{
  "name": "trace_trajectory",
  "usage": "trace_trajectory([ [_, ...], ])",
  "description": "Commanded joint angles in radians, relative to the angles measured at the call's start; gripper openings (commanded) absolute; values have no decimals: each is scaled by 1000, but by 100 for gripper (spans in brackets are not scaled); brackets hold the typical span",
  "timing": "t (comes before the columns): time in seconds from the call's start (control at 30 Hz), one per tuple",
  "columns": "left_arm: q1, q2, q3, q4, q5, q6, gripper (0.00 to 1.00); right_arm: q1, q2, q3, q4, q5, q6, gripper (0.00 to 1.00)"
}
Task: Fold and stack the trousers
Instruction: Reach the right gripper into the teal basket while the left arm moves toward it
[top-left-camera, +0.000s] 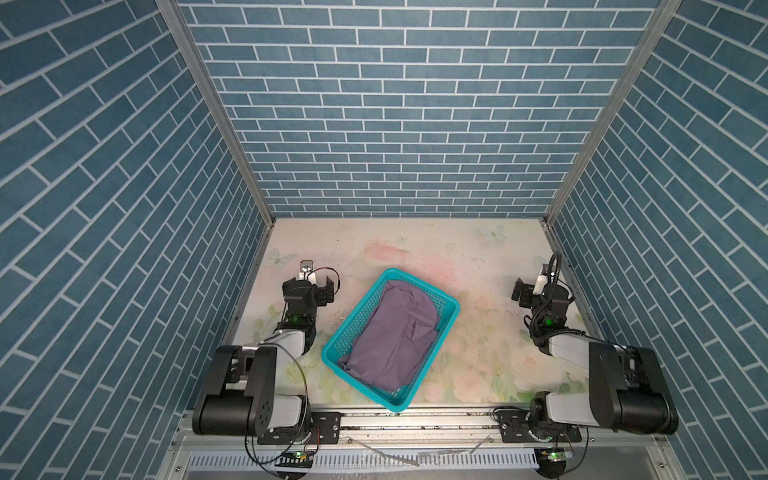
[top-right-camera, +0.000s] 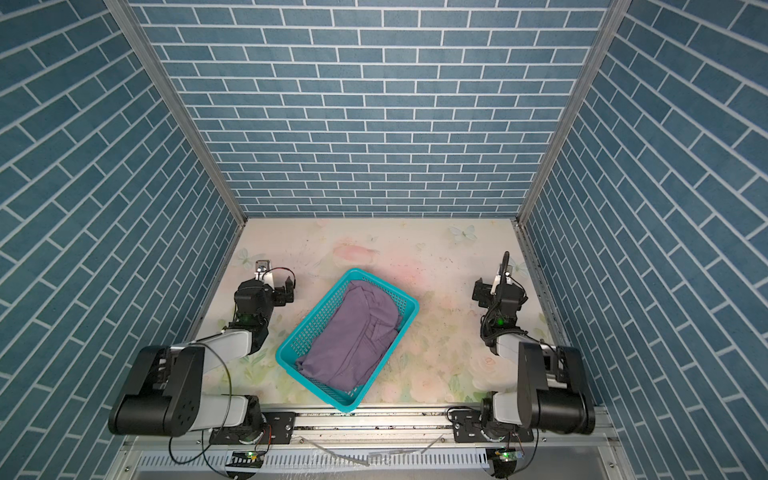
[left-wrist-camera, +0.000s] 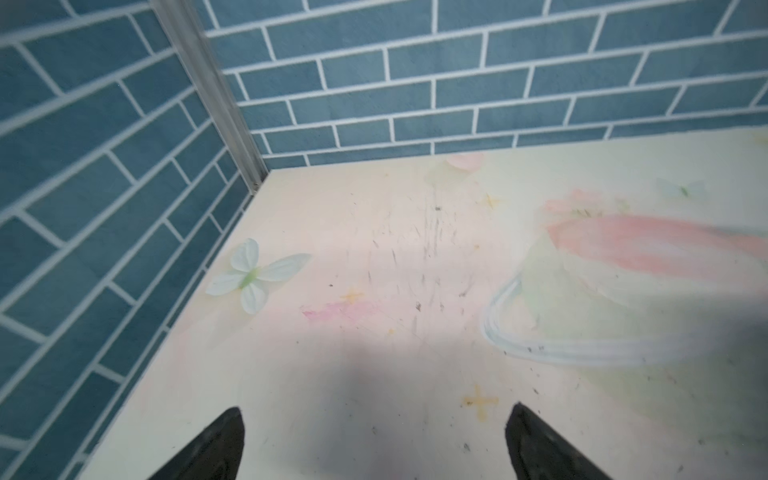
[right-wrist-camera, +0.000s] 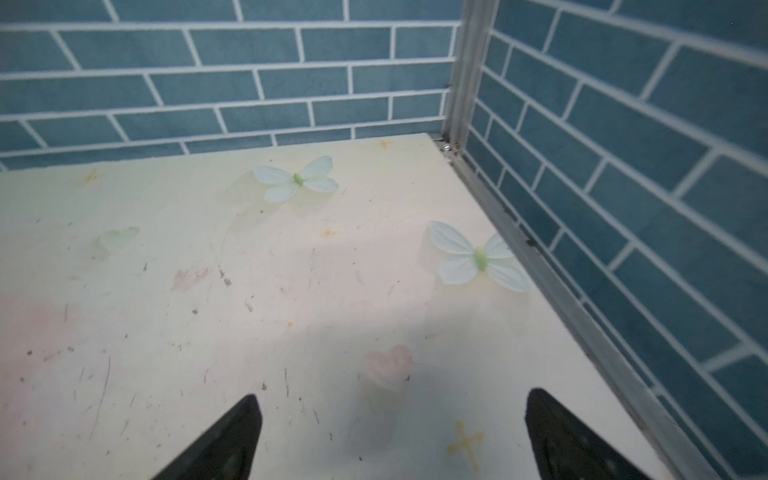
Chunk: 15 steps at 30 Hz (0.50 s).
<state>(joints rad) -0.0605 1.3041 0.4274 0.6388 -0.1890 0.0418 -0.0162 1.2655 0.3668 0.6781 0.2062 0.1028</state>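
Legs, waistband indistinct: mauve soft-fabric trousers (top-left-camera: 386, 336) bunched in teal perforated plastic basket (top-left-camera: 353, 322); left gripper (left-wrist-camera: 376, 409), right gripper (right-wrist-camera: 393, 395) spread apart, empty.

2 robot arms, built of black joint housings and pale grey link shells, are pictured: the left arm (top-left-camera: 286, 343) and the right arm (top-left-camera: 567, 353). A thin black cable (top-left-camera: 306, 384) is looped by the left arm; a ribbed black hose (top-left-camera: 559, 268) is fitted to the right. A green light (top-left-camera: 295, 319) is lit on each. The left gripper (left-wrist-camera: 376, 407) and right gripper (right-wrist-camera: 392, 394) are tipped with black tapered fingers (left-wrist-camera: 216, 449).
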Motion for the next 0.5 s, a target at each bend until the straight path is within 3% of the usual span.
trace_trajectory([
  [0.0, -10, -96, 101, -284, -213, -170, 99, 30, -150, 75, -326, 238, 135, 99],
  [0.1, -10, -127, 280, -669, -352, -398, 99, 80, -273, 107, -515, 279, 205, 99],
  [0.17, -10, -130, 394, -872, -342, -477, 99, 108, -331, 138, -652, 268, 276, 99],
  [0.27, -10, -145, 489, -1023, -288, -556, 99, 127, -329, 213, -875, 205, 373, 99],
  [0.47, -10, -227, 511, -1115, -85, -540, 99, 232, -325, 215, -985, 94, 413, 89],
])
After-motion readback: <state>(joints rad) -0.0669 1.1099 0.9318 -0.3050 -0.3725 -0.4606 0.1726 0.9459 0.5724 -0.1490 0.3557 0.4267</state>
